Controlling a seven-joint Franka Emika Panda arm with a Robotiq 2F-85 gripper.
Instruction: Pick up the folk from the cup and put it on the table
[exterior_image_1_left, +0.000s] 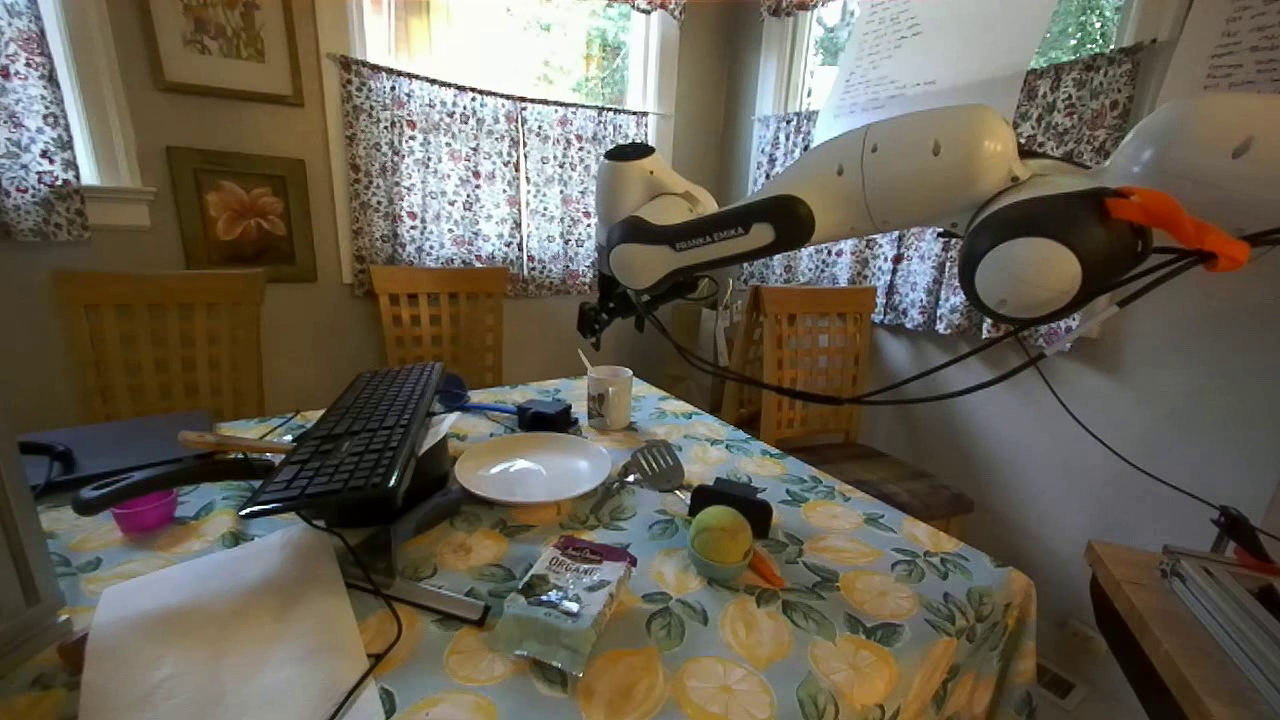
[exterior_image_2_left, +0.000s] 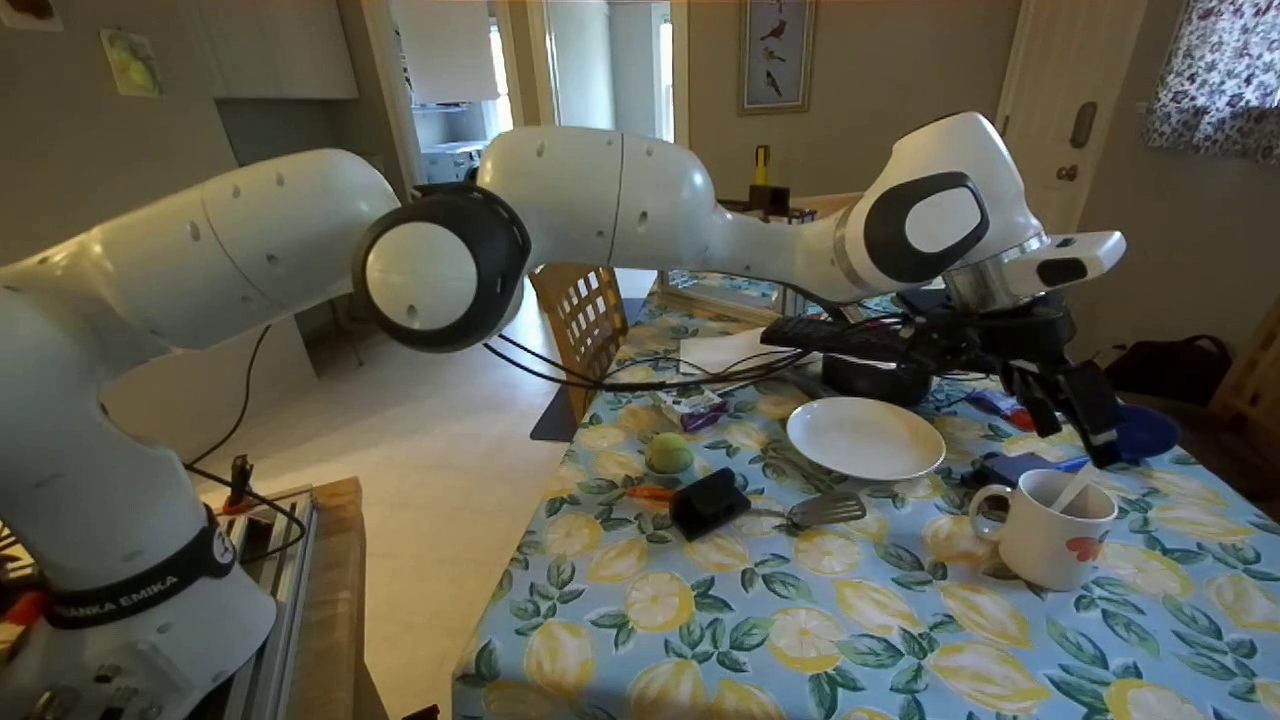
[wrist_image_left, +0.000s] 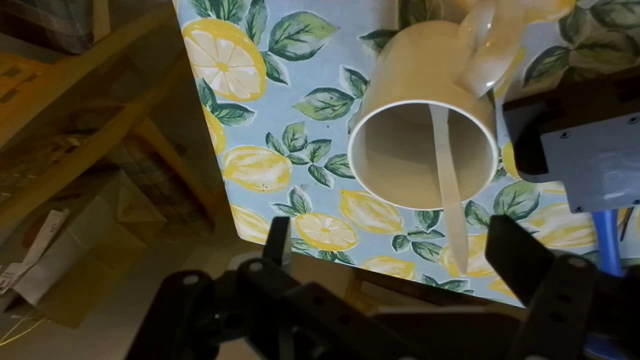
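Seemingly poised to grasp, the gripper (wrist_image_left: 389, 232), fingers (wrist_image_left: 520, 260) apart, must next straddle and clamp the fork handle (wrist_image_left: 449, 185) leaning from the cup (wrist_image_left: 415, 72) toward five-thirty in the wrist view.

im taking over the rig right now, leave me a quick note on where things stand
Gripper: open, above the cup, holding nothing.
Fork: leaning in the cup, pale upper end sticking out; its lower end is hidden, so I can't confirm prongs.
Cup: upright on the table.
Done: fingers are spread near the upper end; nothing picked up yet.
Left: close on that end, lift it clear of the cup, lay it on the table, let go.
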